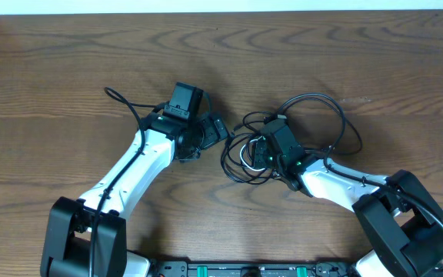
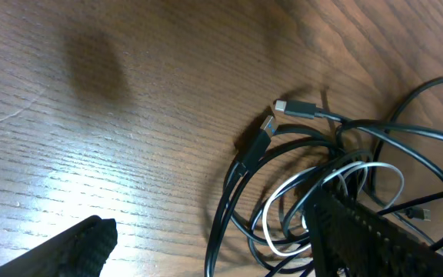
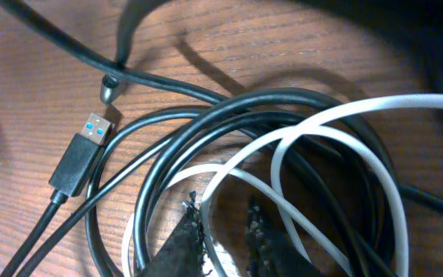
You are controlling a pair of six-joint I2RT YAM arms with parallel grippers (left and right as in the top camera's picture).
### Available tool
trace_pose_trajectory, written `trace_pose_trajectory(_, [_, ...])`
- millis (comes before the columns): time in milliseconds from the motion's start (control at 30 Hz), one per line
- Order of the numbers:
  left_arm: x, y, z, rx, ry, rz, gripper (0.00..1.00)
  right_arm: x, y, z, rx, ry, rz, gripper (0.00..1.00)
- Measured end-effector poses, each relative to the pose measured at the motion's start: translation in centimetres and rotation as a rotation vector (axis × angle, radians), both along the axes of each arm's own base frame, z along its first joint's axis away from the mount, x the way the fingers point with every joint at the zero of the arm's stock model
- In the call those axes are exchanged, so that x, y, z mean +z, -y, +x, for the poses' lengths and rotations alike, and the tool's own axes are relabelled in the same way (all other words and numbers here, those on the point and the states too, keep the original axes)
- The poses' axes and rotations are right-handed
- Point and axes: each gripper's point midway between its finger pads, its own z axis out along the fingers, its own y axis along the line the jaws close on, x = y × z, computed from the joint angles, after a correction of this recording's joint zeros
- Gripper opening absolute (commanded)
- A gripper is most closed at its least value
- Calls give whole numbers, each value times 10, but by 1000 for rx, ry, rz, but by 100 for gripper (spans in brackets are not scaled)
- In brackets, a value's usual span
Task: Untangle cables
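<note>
A tangle of black cables and one white cable lies at the table's middle. My right gripper is down in the tangle. In the right wrist view its fingers sit close together with the white cable running between them, over coiled black cables. My left gripper is open just left of the tangle. In the left wrist view its right finger hovers over black cable loops and the white loop without gripping.
Two plug ends point away from the tangle towards bare wood. A black USB plug with a blue tongue lies left of the right gripper. A thicker arm wire loops behind the left arm.
</note>
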Motion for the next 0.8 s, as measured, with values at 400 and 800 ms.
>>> trace_pose_trajectory(400, [-1,-1,-2,0,-7,2,95,-1,-7,4,0,-16,-16,16])
trace_pose_trajectory(800, [-3,-3,-8,0,-34,13,95,-3,-16,14,-1,-113,-72,1])
